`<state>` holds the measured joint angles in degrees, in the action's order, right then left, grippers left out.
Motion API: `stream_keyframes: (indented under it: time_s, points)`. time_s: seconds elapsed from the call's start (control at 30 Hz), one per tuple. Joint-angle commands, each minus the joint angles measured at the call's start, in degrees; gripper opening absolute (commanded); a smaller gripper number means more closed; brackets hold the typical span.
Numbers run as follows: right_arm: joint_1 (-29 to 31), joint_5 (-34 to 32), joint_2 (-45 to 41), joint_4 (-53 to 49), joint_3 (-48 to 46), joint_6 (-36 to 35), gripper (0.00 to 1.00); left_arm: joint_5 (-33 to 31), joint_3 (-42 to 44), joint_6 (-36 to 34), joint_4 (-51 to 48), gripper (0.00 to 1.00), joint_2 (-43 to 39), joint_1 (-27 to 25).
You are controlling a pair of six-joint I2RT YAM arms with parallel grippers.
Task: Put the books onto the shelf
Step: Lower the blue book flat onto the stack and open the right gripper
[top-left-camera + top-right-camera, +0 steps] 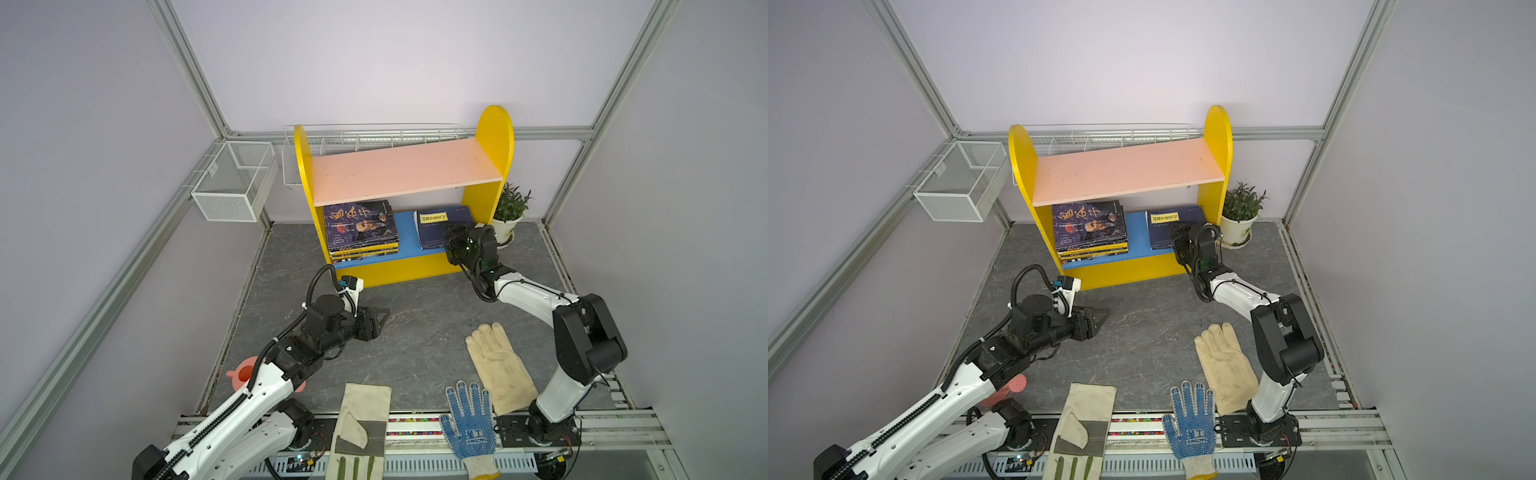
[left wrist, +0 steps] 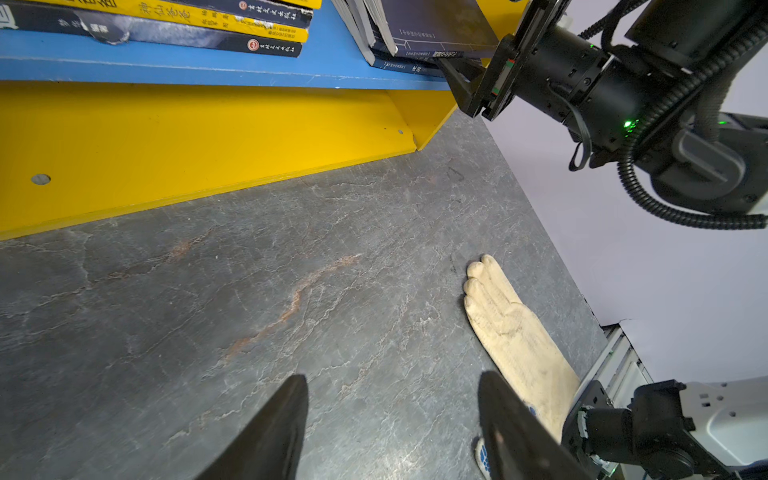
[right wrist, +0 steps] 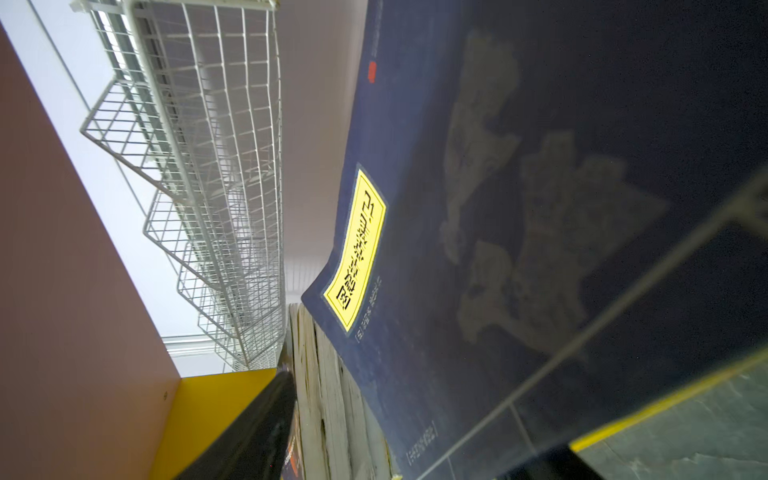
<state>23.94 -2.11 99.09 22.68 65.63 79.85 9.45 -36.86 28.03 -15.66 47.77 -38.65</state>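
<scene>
The shelf (image 1: 407,170) (image 1: 1125,170) stands at the back with its pink upper board bare. On the blue lower board lie two stacks of books: a left stack (image 1: 359,226) (image 1: 1088,226) (image 2: 187,25) with a dark cover on top, and a right stack (image 1: 436,226) (image 1: 1163,226) (image 2: 415,37) topped by a navy book with a yellow label (image 3: 357,249). My right gripper (image 1: 453,237) (image 1: 1179,237) (image 3: 415,415) stands open at the right stack's front edge, one finger on either side of it. My left gripper (image 1: 384,318) (image 1: 1102,318) (image 2: 392,399) hovers open and empty over the grey tabletop.
A cream glove (image 1: 498,365) (image 2: 511,328), a blue-dotted glove (image 1: 469,419) and a canvas glove (image 1: 361,424) lie near the front edge. A potted plant (image 1: 509,216) stands right of the shelf. White wire baskets (image 1: 232,183) (image 3: 208,166) hang on the walls. A pink thing (image 1: 243,374) lies under the left arm.
</scene>
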Motion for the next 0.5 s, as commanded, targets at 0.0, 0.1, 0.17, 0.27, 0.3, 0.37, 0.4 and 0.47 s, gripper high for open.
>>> stream_keyframes:
  time_s: [0.0,0.1,0.17,0.27,0.3,0.37,0.4,0.47]
  points:
    - [-1.6,1.5,-2.0,-8.7,2.7,-2.2,0.74,0.0,0.8,0.2,0.5,0.66,-0.5,-0.1]
    - [-2.7,3.4,-1.2,-11.0,3.9,-3.1,0.75,-0.1,0.7,0.1,0.4,0.65,-0.5,-0.1]
    - [-3.4,6.1,-0.1,-12.0,5.0,-3.1,0.74,-0.1,0.7,0.0,0.5,0.66,-0.4,-0.1]
    - [-3.4,8.1,0.7,-13.0,6.1,-3.8,0.74,-0.1,0.6,0.0,0.6,0.65,0.1,-0.1]
    - [-3.4,8.5,0.8,-13.3,6.4,-4.1,0.74,-0.1,0.6,-0.1,0.7,0.65,0.3,-0.1]
    - [-3.3,9.3,0.8,-14.3,6.8,-4.3,0.73,0.0,0.6,-0.1,0.8,0.66,0.6,-0.1]
    - [-3.3,9.6,0.7,-14.6,6.9,-4.6,0.73,0.1,0.6,-0.1,0.9,0.65,0.6,-0.1]
    - [-3.2,10.2,0.4,-16.3,7.4,-5.1,0.73,0.0,0.7,-0.1,1.1,0.65,0.6,-0.1]
